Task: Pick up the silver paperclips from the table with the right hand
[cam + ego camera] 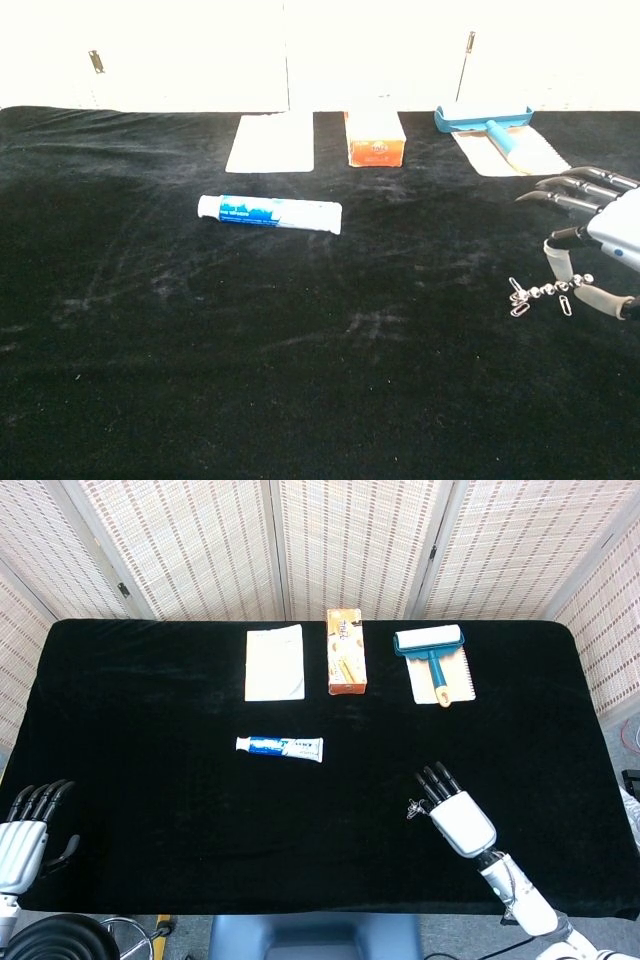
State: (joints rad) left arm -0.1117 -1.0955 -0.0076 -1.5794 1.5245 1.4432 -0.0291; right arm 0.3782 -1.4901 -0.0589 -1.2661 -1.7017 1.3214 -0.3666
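My right hand (457, 818) hovers low over the black table (150, 730) near its front right. Thumb and a finger pinch a short chain of silver balls with paperclips (548, 291) at its end, which hangs out to the left; the other fingers (565, 190) are stretched forward. The chain shows as a small glint (413, 806) at the fingertips in the head view. Two loose silver paperclips (520, 310) (567, 303) lie on the cloth just under the chain. My left hand (24, 832) hovers at the table's front left corner, fingers straight and holding nothing.
A blue and white toothpaste tube (280, 747) lies left of centre. Along the back edge are a white booklet (274, 662), an orange box (345, 652) and a blue-handled lint roller (432, 650) on a white card. Woven screens stand behind.
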